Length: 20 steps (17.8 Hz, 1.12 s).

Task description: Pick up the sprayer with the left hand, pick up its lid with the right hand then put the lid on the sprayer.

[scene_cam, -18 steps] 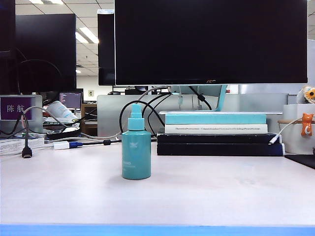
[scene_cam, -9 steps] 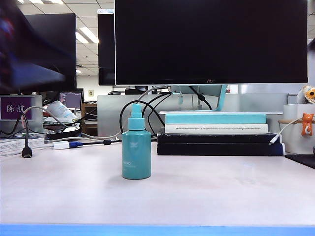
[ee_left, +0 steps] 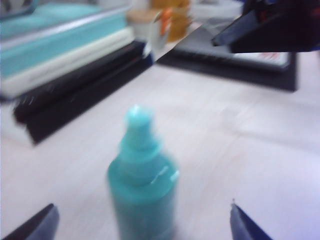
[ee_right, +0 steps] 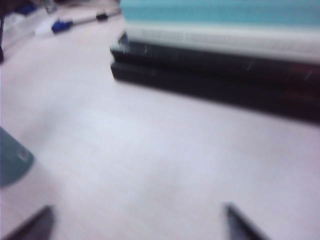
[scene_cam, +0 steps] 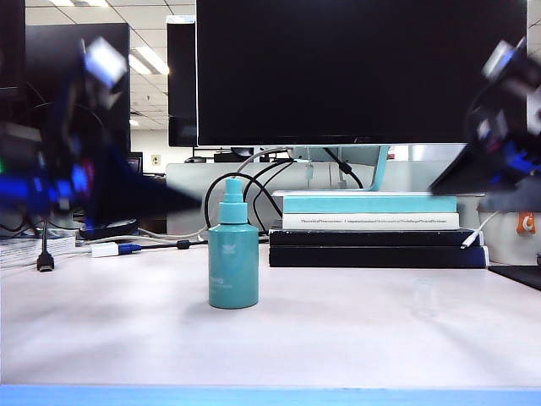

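Standing upright mid-table, the sprayer [scene_cam: 233, 254] waits untouched, the clear lid [scene_cam: 423, 298] well to its right, so this looks like the opening approach. Farther back, the left hand [ee_left: 142, 222] lines up with fingers wide apart, the right hand [ee_right: 137, 222] likewise spread over bare table; next, the left must close on the bottle.

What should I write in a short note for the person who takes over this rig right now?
Left gripper: open, empty, in the air left of the sprayer.
Right gripper: open, empty, in the air at the right.
Sprayer stands upright on the table, uncapped. The clear lid stands to its right, apart.
Done: nothing grasped.
Left: grasp the sprayer, grasp the lid, cap the nozzle.
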Available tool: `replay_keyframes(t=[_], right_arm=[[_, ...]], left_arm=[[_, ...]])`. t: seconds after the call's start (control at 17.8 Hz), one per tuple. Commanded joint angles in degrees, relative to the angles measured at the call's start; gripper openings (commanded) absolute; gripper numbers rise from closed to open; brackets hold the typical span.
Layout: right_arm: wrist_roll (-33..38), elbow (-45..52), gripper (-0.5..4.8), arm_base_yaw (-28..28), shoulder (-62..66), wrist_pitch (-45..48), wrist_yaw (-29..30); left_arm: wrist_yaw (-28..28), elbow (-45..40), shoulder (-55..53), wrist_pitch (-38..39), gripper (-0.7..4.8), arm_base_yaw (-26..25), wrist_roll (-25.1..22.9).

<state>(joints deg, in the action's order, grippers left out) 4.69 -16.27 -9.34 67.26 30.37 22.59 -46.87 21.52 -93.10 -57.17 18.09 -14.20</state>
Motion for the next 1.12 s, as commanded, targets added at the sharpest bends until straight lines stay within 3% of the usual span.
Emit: replay_keyframes(t=[0.06,0.34,0.56,0.79,0.9,1.12], right_arm=[[-0.24,-0.24,4.21,-1.16,4.9,4.17,0.48],[-1.92,-0.22,4.21,-5.77,9.22,3.78,1.29],[-4.52,-0.24,4.18,-8.52,10.64,1.36,-2.93],[-4.52,-0.24,4.14,-8.57,10.69,0.9,-4.59],[-4.52,-0.24,3.55,-8.57,10.71,-0.68,-4.44],[-4.28,-0.28,3.56,-8.59,10.71,-1.22,-2.71]], left_arm=[[-0.83,1.44,-6.91,-7.39,4.79,0.04,-0.2],[-3.63,6.01,-12.87,-9.53,4.79,0.04,2.93],[-5.79,9.42,-14.34,-8.24,4.79,0.37,6.36],[-9.46,12.92,-14.38,0.35,4.79,0.37,7.21],[-10.91,14.16,-14.38,3.1,4.79,0.37,7.34],[-12.92,15.87,-14.38,7.43,4.62,1.16,7.08]])
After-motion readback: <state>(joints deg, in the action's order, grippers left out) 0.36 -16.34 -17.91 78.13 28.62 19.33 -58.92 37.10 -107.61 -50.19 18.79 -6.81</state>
